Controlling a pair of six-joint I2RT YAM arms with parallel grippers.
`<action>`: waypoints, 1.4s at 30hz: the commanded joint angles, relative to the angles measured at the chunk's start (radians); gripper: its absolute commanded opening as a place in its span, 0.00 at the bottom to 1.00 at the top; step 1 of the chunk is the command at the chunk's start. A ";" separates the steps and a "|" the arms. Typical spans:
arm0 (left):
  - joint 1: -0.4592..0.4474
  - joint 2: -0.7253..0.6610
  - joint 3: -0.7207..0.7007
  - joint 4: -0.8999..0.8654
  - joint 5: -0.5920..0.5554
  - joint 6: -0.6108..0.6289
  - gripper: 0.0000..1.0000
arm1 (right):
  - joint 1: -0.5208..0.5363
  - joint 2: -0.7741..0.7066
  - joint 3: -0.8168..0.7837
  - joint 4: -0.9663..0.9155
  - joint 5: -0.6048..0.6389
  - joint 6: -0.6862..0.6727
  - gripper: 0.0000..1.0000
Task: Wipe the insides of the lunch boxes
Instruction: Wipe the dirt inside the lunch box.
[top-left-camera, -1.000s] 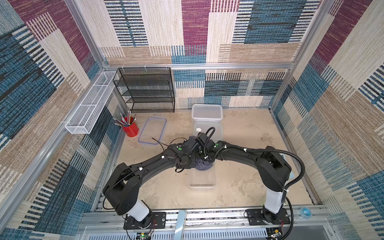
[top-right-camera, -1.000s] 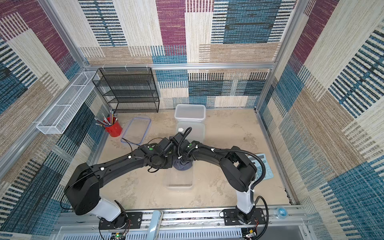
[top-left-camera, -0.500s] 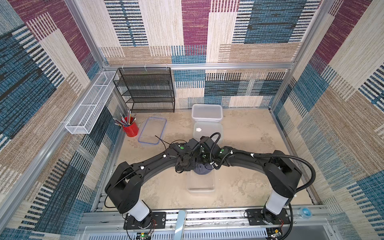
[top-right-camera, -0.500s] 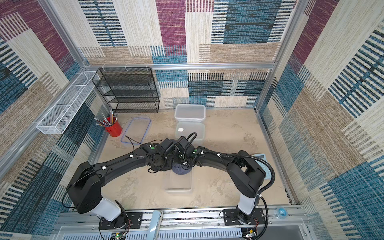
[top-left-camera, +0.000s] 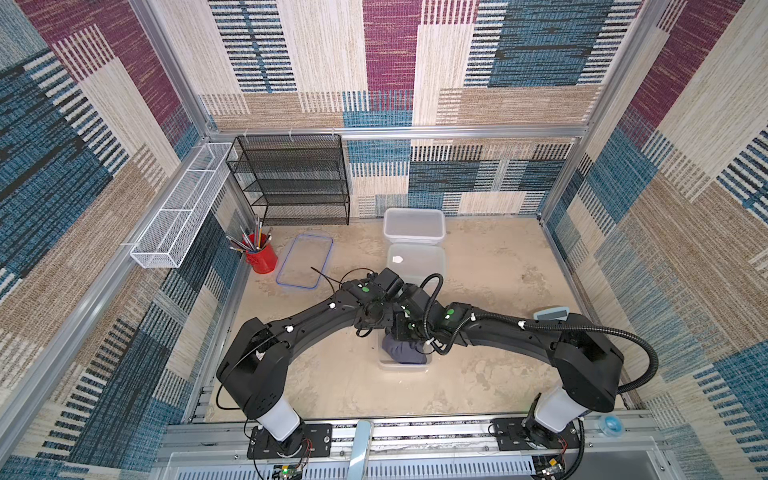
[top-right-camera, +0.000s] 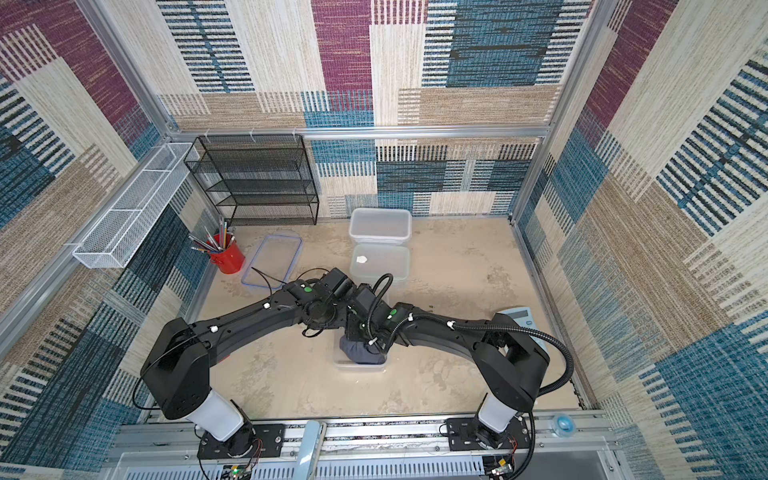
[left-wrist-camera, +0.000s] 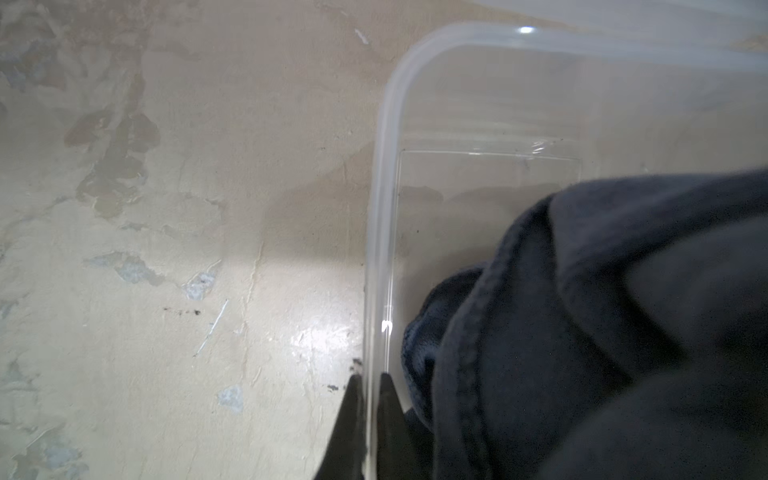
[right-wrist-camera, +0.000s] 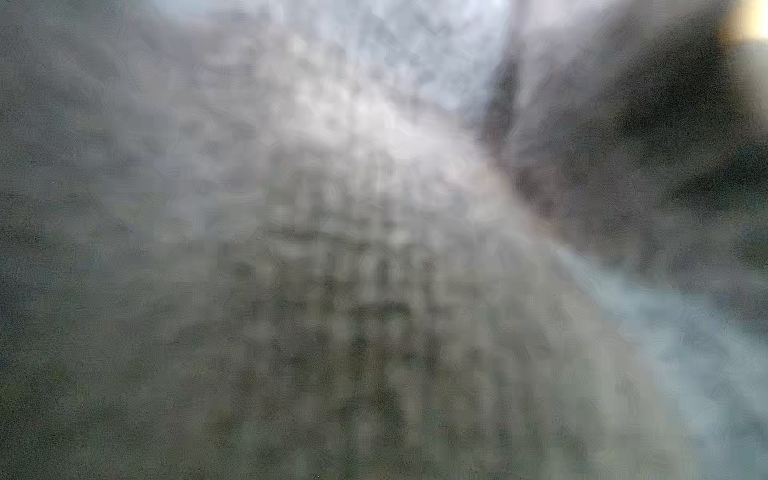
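Left end effector (left-wrist-camera: 371, 382) is pinching the side wall of the small clear lunch box (top-left-camera: 405, 367), fingers (left-wrist-camera: 352, 401) nearly together, one inside the rim and one outside. Right end effector (top-left-camera: 407, 334) is reaching down into the same box, closed narrow on a bunched dark grey cloth (top-left-camera: 402, 354); right wrist view is only showing blur. Box is sitting front-middle on the table (top-left-camera: 498, 291), with the shallow lunch box (top-left-camera: 417, 259) and deep lunch box (top-left-camera: 414, 224) lining up behind it.

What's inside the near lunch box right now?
A bunched dark cloth sits in the near lunch box; one bare corner shows. Anything under the cloth is hidden.
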 joint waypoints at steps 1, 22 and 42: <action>-0.001 -0.011 0.011 0.033 -0.016 -0.008 0.00 | 0.000 0.008 -0.013 0.017 -0.067 -0.031 0.00; 0.012 0.011 0.045 0.000 0.021 0.105 0.00 | -0.041 0.011 0.063 -0.328 0.125 -0.188 0.00; 0.009 -0.008 -0.003 0.053 0.123 0.061 0.00 | -0.169 0.252 0.325 0.008 -0.089 -0.197 0.00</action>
